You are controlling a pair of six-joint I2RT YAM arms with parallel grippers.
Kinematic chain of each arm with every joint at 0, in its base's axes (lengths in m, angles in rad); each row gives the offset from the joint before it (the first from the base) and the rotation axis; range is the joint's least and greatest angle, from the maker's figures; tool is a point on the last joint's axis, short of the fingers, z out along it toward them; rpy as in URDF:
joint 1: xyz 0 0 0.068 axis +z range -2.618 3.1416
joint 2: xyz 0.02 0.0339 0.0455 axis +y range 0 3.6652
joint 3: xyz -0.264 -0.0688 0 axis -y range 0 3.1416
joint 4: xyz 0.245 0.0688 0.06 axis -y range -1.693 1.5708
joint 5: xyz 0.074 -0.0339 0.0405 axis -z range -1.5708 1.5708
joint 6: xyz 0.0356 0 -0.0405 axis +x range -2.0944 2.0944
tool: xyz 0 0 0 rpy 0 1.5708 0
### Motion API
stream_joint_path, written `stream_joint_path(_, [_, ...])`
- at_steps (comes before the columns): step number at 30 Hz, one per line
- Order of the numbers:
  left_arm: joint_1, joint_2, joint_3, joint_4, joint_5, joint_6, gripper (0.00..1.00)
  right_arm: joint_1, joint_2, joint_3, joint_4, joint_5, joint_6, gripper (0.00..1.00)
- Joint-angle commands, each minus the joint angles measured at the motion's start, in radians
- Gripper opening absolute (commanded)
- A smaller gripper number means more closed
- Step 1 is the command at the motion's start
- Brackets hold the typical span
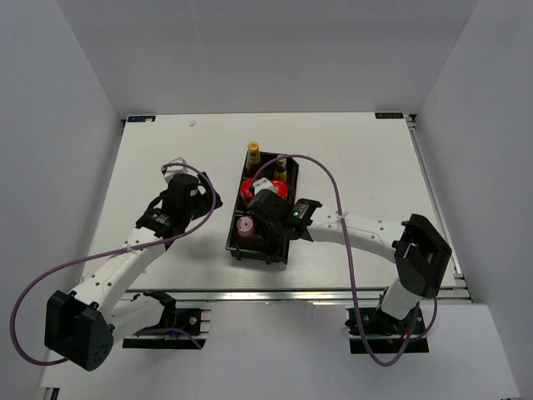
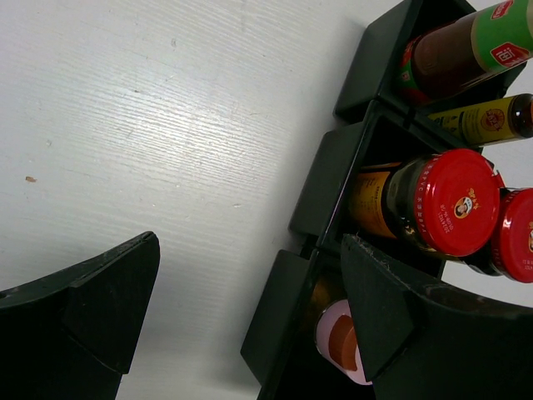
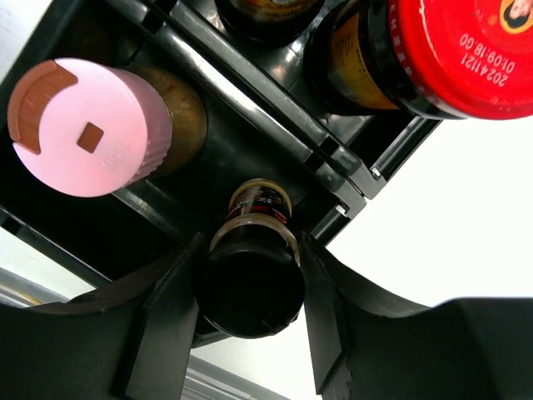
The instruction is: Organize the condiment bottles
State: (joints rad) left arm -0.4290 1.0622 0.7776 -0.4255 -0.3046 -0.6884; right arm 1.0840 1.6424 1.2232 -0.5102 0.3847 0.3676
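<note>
The black-capped bottle [image 3: 250, 292] stands in the near compartment of the black bin [image 3: 250, 108], and my right gripper [image 3: 246, 250] is opening around its cap, a finger on each side. Beside it in the same compartment is the pink-capped bottle [image 3: 83, 125] [image 1: 245, 224]. Two red-lidded jars [image 2: 450, 204] [image 2: 516, 233] fill the middle compartment. Two slim brown bottles [image 2: 483, 121] [image 2: 466, 50] stand in the far one. My left gripper [image 2: 250, 250] is open over bare table, just left of the bin [image 2: 325, 192]. In the top view my right gripper [image 1: 265, 218] hides the black-capped bottle.
The bin [image 1: 233, 227] sits mid-table, long axis running away from the arms. White table surface [image 1: 366, 158] lies on both sides of it. White walls enclose the table on the left, right and back. A purple cable [image 1: 333, 187] arcs over the right arm.
</note>
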Motion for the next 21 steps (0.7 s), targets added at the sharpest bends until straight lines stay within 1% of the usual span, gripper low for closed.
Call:
stream_joint_path(1, [0.004, -0.022, 0.003, 0.013, 0.007, 0.007, 0.98, 0.01, -0.001, 0.036, -0.008, 0.023, 0.016, 0.54])
stream_joint_path(2, [0.004, -0.022, 0.002, 0.016, 0.007, 0.007, 0.98, 0.01, -0.004, 0.035, -0.005, 0.017, 0.014, 0.55])
stream_joint_path(4, [0.004, -0.022, 0.005, 0.017, 0.015, 0.007, 0.98, 0.01, -0.012, 0.03, -0.002, 0.013, 0.017, 0.59])
stream_joint_path(5, [0.004, -0.021, 0.005, 0.022, 0.016, 0.007, 0.98, 0.01, -0.015, 0.03, -0.001, 0.011, 0.017, 0.61])
stream_joint_path(6, [0.004, -0.022, 0.006, 0.022, 0.019, 0.007, 0.98, 0.008, -0.016, 0.03, -0.002, 0.017, 0.019, 0.66])
stream_joint_path(7, [0.004, -0.022, 0.008, 0.021, 0.021, 0.007, 0.98, 0.008, -0.019, 0.029, -0.002, 0.017, 0.019, 0.68])
stream_joint_path(12, [0.004, -0.022, 0.014, 0.031, 0.032, 0.007, 0.98, 0.01, -0.044, 0.027, 0.006, 0.008, 0.014, 0.76])
stream_joint_path(16, [0.004, -0.019, 0.025, 0.03, 0.035, 0.013, 0.98, 0.008, -0.119, 0.013, 0.07, -0.01, -0.021, 0.81])
stream_joint_path(18, [0.004, -0.015, 0.029, 0.027, 0.027, 0.015, 0.98, 0.01, -0.159, -0.016, 0.107, -0.006, -0.039, 0.89])
stream_joint_path(20, [0.004, -0.008, 0.034, 0.025, 0.025, 0.018, 0.98, 0.008, -0.22, -0.03, 0.113, 0.046, -0.033, 0.89])
stream_joint_path(21, [0.004, -0.008, 0.034, 0.027, 0.025, 0.018, 0.98, 0.002, -0.268, -0.051, 0.111, 0.096, -0.019, 0.89])
